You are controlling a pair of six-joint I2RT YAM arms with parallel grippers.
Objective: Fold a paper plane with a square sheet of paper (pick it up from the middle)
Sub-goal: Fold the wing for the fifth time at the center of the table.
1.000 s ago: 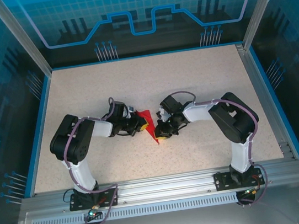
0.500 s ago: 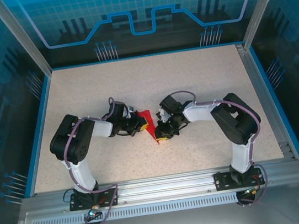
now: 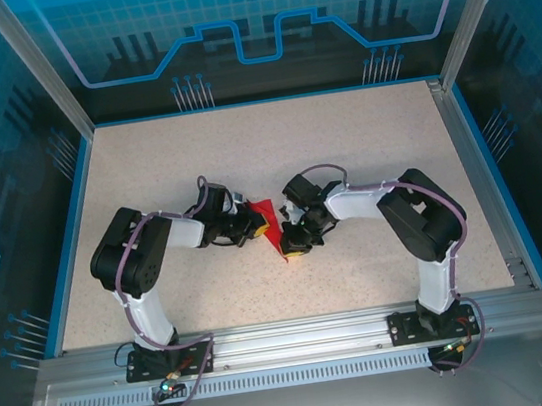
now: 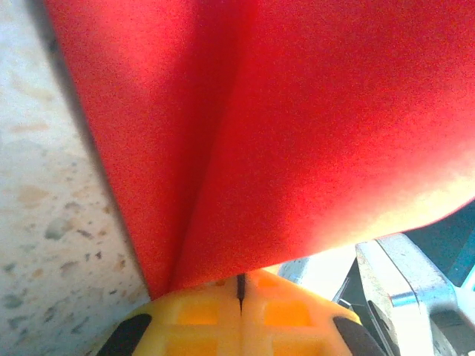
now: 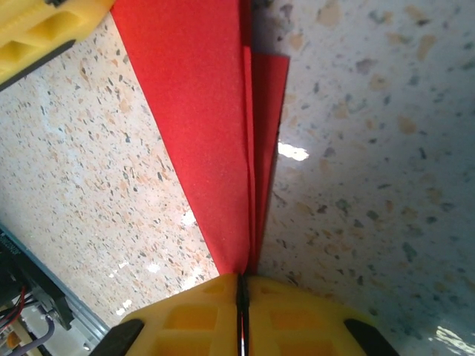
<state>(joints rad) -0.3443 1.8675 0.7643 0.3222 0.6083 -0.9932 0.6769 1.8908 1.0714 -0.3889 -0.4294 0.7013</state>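
Near the middle of the table (image 3: 365, 149), between the two arms, the paper plane (image 3: 271, 221) is a narrow, bright red wedge, folded in layers along a centre crease. The left gripper (image 4: 239, 291) is closed on the plane's left side, its yellow pads pressed together with paper between them. The right gripper (image 5: 241, 291) is slightly open around the narrow near end, where the layers converge.

From above, the plane (image 3: 272, 225) is partly hidden between the left claw (image 3: 255, 231) and right claw (image 3: 295, 246), its folds too small to read. Both wrist views cut it off at the top edge; the left one blurs it.
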